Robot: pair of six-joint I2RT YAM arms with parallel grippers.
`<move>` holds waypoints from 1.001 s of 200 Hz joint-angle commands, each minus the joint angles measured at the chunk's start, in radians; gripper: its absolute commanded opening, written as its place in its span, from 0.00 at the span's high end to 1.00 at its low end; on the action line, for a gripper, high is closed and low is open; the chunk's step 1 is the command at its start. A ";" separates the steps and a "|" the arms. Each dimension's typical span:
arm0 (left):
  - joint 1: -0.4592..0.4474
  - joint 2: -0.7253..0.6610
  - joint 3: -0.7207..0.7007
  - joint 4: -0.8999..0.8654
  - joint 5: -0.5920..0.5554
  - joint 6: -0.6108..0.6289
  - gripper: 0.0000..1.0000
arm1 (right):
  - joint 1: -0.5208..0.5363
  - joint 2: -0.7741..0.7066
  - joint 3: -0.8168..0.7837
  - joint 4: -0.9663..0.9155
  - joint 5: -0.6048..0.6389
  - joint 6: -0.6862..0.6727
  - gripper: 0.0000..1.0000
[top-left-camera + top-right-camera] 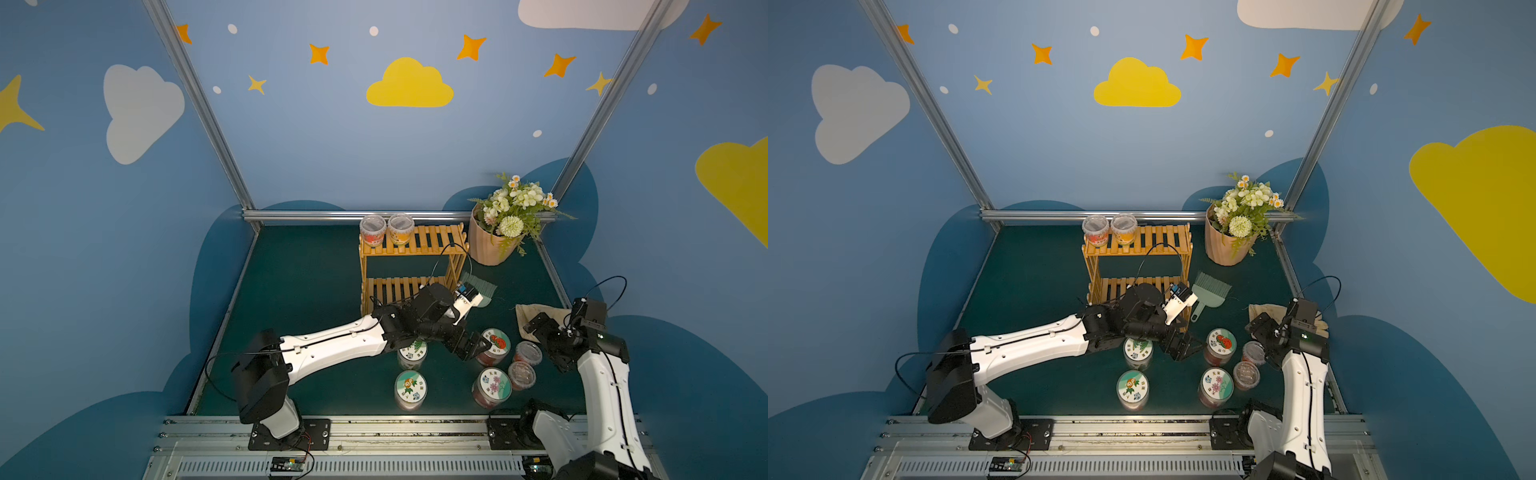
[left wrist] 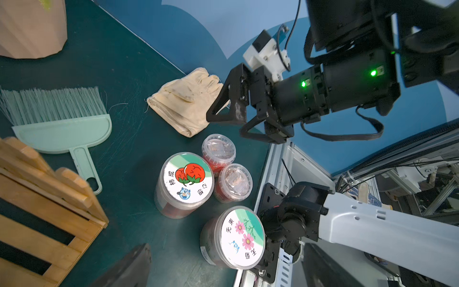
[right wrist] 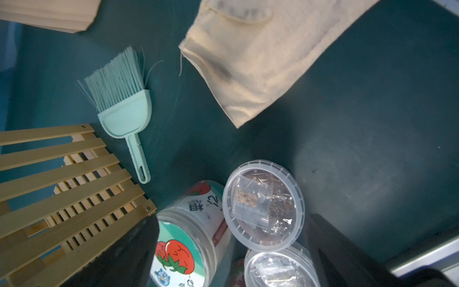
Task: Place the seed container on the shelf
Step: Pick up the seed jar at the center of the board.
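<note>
Dark green desk (image 1: 307, 299) carries the shelf (image 1: 432, 240), whose top tier has bare slats beside two tubs (image 1: 372, 232). The right tool (image 2: 224, 125) hangs released and empty above the seed container (image 2: 218, 149), which stands near the desk's right edge, just beside the tomato jar (image 2: 188, 179); descend vertically, clench below the lid rim, lift high. The left tool (image 1: 473, 347), spread and empty, crowds the direct path to the shelf

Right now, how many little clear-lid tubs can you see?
4. Two tubs stand on top of the shelf; two more sit on the mat beside the tomato jar. The left arm may hide others.
</note>
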 commanded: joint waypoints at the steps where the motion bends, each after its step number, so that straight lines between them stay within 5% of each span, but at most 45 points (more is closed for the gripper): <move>1: -0.001 0.038 0.052 -0.027 0.047 -0.006 0.00 | -0.017 0.026 -0.023 -0.015 -0.016 0.014 0.02; 149: 0.018 0.166 0.159 -0.124 0.138 0.066 0.00 | -0.006 0.219 -0.061 0.035 -0.046 0.027 0.04; 200: 0.037 0.160 0.144 -0.126 0.158 0.062 0.00 | 0.013 0.266 -0.061 0.089 -0.102 0.016 0.15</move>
